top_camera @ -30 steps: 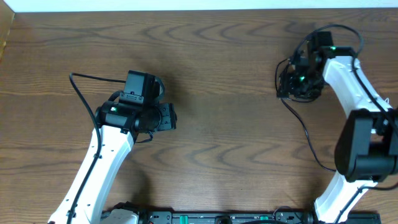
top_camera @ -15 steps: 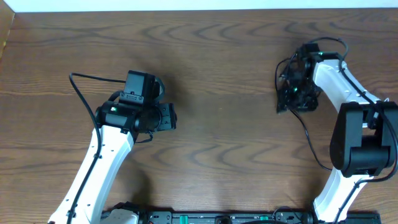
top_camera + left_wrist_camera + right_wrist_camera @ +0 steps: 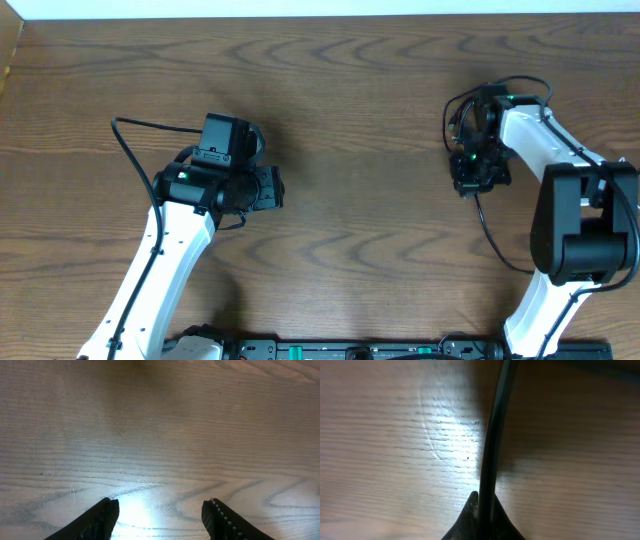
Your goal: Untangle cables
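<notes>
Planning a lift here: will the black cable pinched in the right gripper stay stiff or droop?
Probably droops: the black cable is thin and curves beyond the right gripper. Likely light, being so slim. It might slide, since its jacket looks smooth.

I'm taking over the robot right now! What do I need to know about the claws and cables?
Left claw: open, empty, above the table.
Right claw: shut on the black cable, close to the table.
White cable: not in any view.
Done: black cable gripped.
Left: probably pull it loose and lay it out; find the white one.
</notes>
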